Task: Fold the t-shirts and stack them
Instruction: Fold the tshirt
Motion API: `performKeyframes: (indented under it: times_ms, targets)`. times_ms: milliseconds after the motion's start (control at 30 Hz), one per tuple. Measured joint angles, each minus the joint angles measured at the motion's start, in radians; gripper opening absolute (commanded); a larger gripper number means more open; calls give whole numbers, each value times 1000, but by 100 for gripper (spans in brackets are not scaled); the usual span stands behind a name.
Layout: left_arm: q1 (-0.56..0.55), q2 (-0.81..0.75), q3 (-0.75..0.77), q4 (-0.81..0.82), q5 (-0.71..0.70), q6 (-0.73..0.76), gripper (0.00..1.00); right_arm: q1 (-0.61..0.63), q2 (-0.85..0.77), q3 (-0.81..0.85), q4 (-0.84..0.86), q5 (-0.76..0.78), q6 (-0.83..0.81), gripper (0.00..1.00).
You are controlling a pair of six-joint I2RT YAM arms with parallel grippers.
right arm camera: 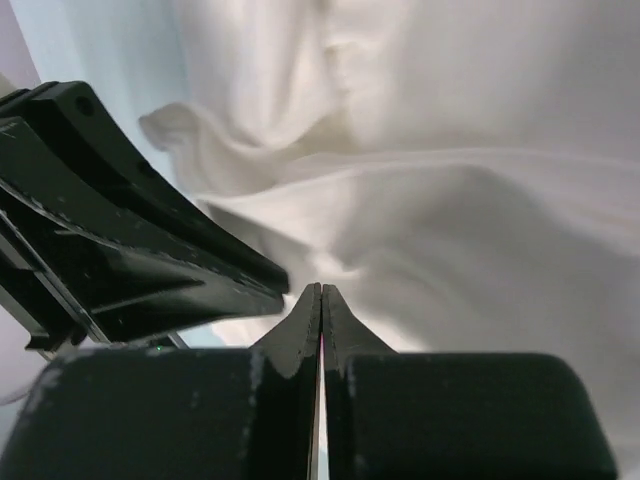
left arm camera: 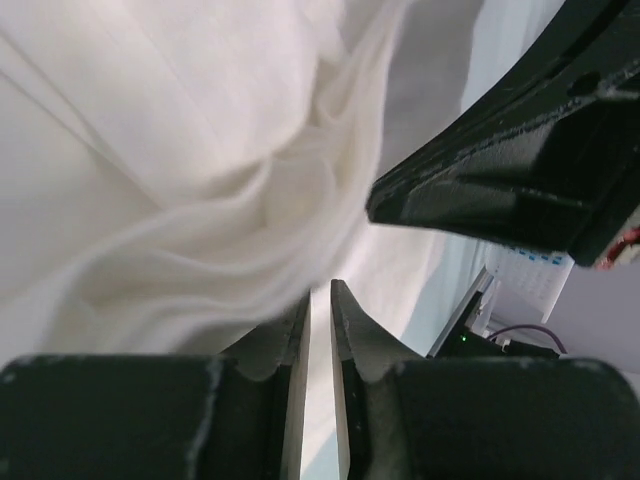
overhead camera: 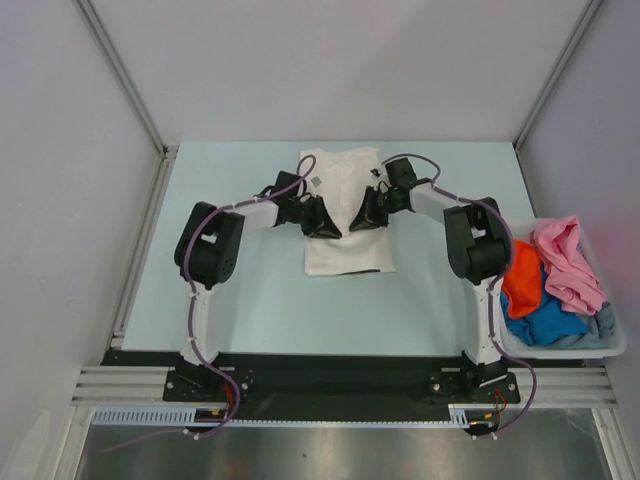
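A plain white t-shirt (overhead camera: 345, 250) lies on the pale blue table with its sides folded in. Both grippers meet over its middle. My left gripper (overhead camera: 328, 226) has its jaws nearly together with a thin slit between them, and a bunched fold of the white cloth (left arm camera: 200, 200) gathers at its tips (left arm camera: 320, 292). My right gripper (overhead camera: 362, 220) has its jaws pressed together (right arm camera: 321, 290), and wrinkles of the shirt (right arm camera: 450, 230) run to its tips. Each wrist view shows the other gripper's black finger close by. Pink (overhead camera: 565, 262), orange (overhead camera: 522, 278), bright blue (overhead camera: 548, 320) and grey-blue shirts lie in the bin.
A pale rectangular plastic bin (overhead camera: 612, 345) stands at the right edge of the table, beside the right arm's base. Aluminium rails run along the left side (overhead camera: 140, 250) and the near edge. White walls close in the back and both sides.
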Motion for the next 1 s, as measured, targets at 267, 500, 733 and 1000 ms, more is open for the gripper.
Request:
performKeyframes:
  times_ms: [267, 500, 733, 1000]
  targets:
    - [51, 110, 98, 29, 17, -1, 18, -98, 78, -18, 123, -48, 68, 0]
    - [91, 195, 218, 26, 47, -3, 19, -130, 144, 26, 195, -111, 150, 0]
    - [97, 241, 296, -14, 66, 5, 19, -161, 164, 37, 222, -127, 192, 0]
    - [97, 194, 309, -129, 20, 83, 41, -213, 163, 72, 143, -114, 161, 4]
